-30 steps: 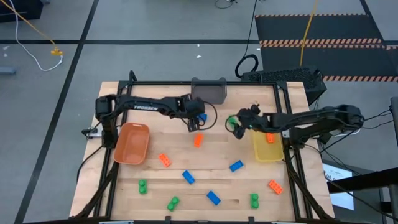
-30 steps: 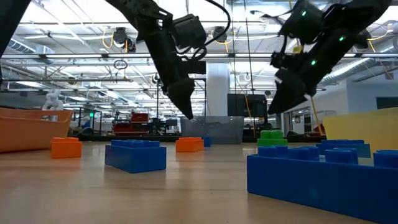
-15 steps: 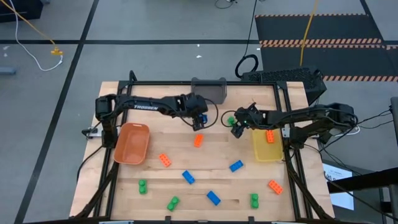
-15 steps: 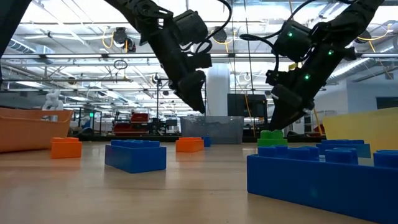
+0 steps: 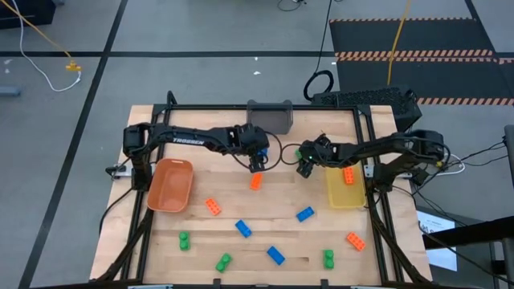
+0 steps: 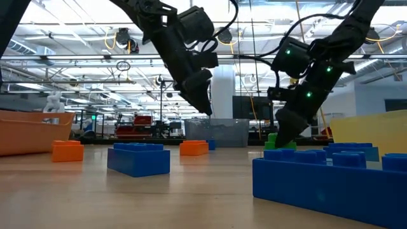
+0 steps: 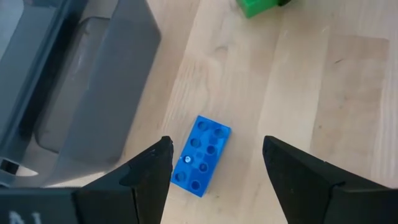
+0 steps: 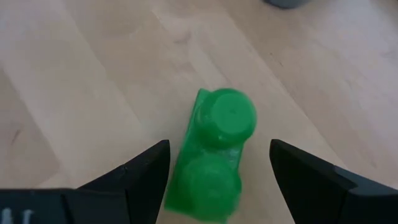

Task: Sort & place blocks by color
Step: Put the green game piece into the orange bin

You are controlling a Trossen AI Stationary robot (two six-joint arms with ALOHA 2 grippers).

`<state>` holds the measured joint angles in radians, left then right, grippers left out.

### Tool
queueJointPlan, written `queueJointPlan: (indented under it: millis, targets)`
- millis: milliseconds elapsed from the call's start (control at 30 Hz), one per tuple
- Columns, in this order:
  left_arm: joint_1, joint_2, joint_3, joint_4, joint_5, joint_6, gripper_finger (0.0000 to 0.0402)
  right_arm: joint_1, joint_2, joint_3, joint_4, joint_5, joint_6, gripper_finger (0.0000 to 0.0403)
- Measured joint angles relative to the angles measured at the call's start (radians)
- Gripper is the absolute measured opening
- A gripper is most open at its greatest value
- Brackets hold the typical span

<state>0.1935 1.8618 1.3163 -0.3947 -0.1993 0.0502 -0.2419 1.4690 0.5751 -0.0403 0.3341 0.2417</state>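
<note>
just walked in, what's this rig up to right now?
Both arms are going after blocks near the grey bin. The left claw is open above a blue block lying beside that bin. The right claw is open around a green block on the table, not yet closed. One orange block already sits in the yellow bin; the orange bin looks empty, and other blocks lie scattered.

A small green block (image 8: 217,158) with two round studs lies flat on the wood between the right gripper's (image 8: 217,186) spread fingers, one stud nearer them, one farther. A blue eight-stud block (image 7: 201,156) lies flat and slightly askew ahead of the left gripper's (image 7: 214,180) parted fingers, closer to one finger (image 7: 149,177) than the other.
</note>
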Motion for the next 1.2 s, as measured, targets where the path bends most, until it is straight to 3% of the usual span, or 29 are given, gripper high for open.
queueJointPlan:
  millis: [167,333,567,667,833,1067,1200]
  targets:
    - [-0.005,0.0,-0.002,0.026,-0.001,0.001,0.0248,-0.013,0.031,0.002,0.029,-0.045,0.0,0.0262]
    - [0.009,-0.002,-0.002,0.218,0.003,0.006,0.0248,-0.013,0.027,0.0,0.045,-0.048,-0.035,0.0225]
    - [0.041,-0.003,-0.037,0.478,0.223,0.022,0.0248,-0.013,0.024,0.0,0.064,-0.052,-0.09,0.0118]
    - [0.07,-0.006,-0.098,0.602,0.275,-0.008,0.0248,-0.013,0.022,0.001,0.063,-0.052,-0.114,0.0117]
    - [0.094,-0.012,-0.164,0.623,0.33,-0.005,0.0248,-0.012,-0.014,-0.001,0.059,-0.055,-0.174,0.0117]
    - [0.042,-0.011,-0.192,0.59,0.33,0.26,0.0248,0.015,-0.142,-0.001,0.164,-0.165,-0.309,0.0117]
    - [0.014,-0.011,-0.192,0.633,0.312,0.305,0.0248,0.049,-0.205,0.0,0.181,-0.151,-0.409,0.0117]
